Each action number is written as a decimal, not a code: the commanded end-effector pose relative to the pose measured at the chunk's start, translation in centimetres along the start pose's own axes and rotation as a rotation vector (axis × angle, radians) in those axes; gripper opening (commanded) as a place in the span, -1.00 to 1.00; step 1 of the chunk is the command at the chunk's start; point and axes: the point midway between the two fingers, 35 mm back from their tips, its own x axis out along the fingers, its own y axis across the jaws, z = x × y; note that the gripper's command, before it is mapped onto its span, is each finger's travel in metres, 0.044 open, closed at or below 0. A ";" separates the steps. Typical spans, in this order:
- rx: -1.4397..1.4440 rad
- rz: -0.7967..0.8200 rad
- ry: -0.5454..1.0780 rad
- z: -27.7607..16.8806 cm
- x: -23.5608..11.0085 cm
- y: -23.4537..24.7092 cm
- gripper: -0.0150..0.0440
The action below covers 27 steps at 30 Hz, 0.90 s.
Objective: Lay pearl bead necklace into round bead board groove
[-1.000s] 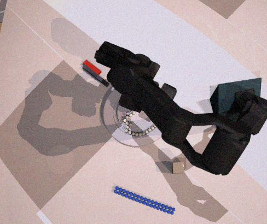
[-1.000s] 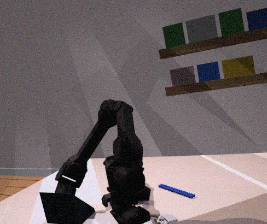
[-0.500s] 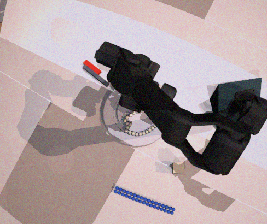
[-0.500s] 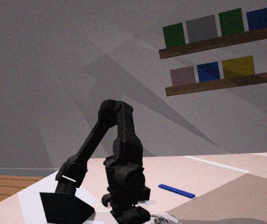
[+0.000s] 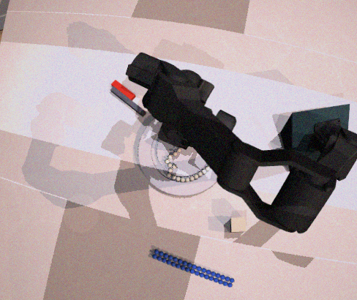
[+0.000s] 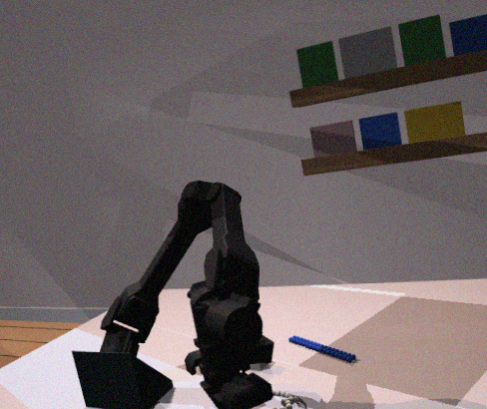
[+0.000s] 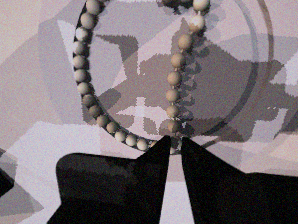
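Note:
The pearl bead necklace (image 5: 187, 179) (image 7: 174, 78) (image 6: 287, 400) lies on the round translucent bead board (image 5: 183, 189) (image 7: 135, 65). One run of beads curves along the board's ring groove (image 7: 255, 75). Another run crosses the inside of the board straight toward my fingers. My gripper (image 7: 175, 141) is low over the board's edge and shut on the necklace where the two runs meet. In the overhead view the arm hides the fingertips and part of the board.
A blue bead strand (image 5: 192, 268) (image 6: 322, 348) lies toward the front. A red block (image 5: 123, 89) on a grey bar (image 5: 132, 104) lies beside the board. A small beige cube (image 5: 238, 224) and the dark teal box (image 5: 319, 118) (image 6: 116, 381) stand near the arm's base.

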 end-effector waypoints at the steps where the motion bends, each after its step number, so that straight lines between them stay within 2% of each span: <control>1: -0.004 -0.002 0.000 -0.6 -0.1 -0.6 -0.49; 15: -0.004 -0.002 0.000 -0.8 0.7 -0.9 -0.49; 27: -0.010 -0.003 -0.002 -0.7 0.4 -1.0 0.58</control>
